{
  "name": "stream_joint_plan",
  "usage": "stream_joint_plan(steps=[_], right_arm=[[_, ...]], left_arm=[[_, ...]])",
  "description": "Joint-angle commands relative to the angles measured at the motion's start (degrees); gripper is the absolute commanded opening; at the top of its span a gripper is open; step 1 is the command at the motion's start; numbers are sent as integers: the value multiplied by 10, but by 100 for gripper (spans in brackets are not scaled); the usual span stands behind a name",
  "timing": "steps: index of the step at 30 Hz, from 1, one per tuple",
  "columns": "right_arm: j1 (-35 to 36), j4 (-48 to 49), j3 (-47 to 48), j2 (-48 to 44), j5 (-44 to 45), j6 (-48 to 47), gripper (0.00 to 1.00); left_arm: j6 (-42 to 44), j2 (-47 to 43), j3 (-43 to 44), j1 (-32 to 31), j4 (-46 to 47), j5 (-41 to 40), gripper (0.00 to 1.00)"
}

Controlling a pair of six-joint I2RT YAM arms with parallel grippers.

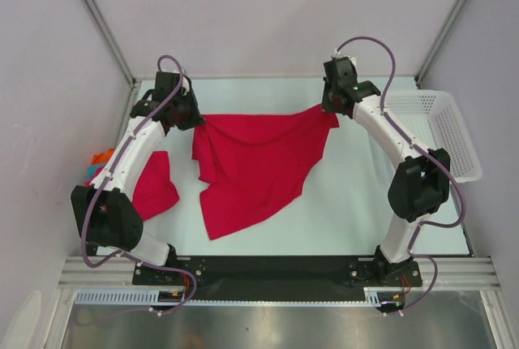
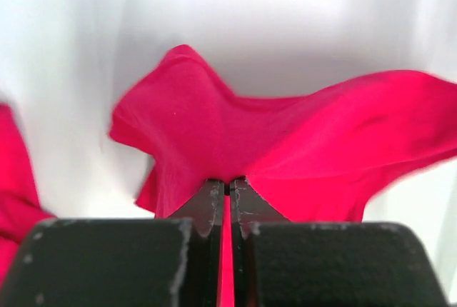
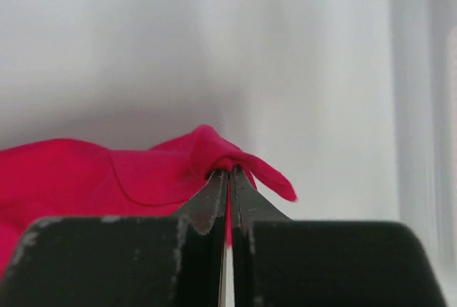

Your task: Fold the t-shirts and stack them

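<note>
Top external view shows the red t-shirt (image 1: pixel 255 166) stretched between left gripper (image 1: pixel 191 118) and right gripper (image 1: pixel 331 108) near the far edge of the table (image 1: pixel 349 211); only wrist views show both jaws pinching its cloth.

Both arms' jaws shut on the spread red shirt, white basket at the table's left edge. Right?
No. The white basket is at the table's right edge, not the left; the top external view shows it. Both arms' jaws are shut on the spread red shirt.

Bare table (image 1: pixel 357 215) beside t-shirt (image 1: pixel 259 166); basket (image 1: pixel 444 126) right.
</note>
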Motion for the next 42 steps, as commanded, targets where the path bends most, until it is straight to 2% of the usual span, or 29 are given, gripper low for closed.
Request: stream_joint_plan(steps=[1, 2, 3, 4, 7, 8, 10, 17, 21, 25, 28, 37, 42], right_arm=[[-31, 1, 46, 8, 59, 11, 8], [-30, -2, 44, 10, 45, 11, 18], [-31, -5, 42, 10, 36, 10, 19], [-29, -6, 37, 10, 28, 11, 20], [-15, 6, -4, -7, 2, 12, 28], [-4, 9, -15, -17, -2, 14, 31], [10, 12, -50, -33, -2, 16, 32], [115, 47, -163, -99, -32, 58, 34], [232, 69, -184, -90, -54, 96, 34], [305, 104, -174, -37, -90, 127, 37], [339, 135, -166, 7, -138, 146, 37], [392, 163, -139, 89, -163, 177, 36], [424, 147, -97, 119, -163, 180, 36]], left_arm=[[20, -5, 46, 27, 13, 0, 8], [22, -3, 44, 28, 12, 8, 14], [24, -4, 40, 30, 12, 12, 23], [24, -5, 26, 29, 13, 15, 37], [22, -22, -14, 29, 25, 27, 54], [22, -33, -23, 29, 28, 29, 56], [23, -46, -53, 29, 34, 29, 61], [12, -118, -155, 30, 52, 33, 62], [-4, -138, -213, 29, 72, 33, 63], [-8, -134, -230, 30, 74, 26, 63], [-11, -123, -231, 29, 74, 23, 63], [-44, -131, -271, 29, 98, -4, 63], [-52, -141, -289, 29, 108, -7, 63]])
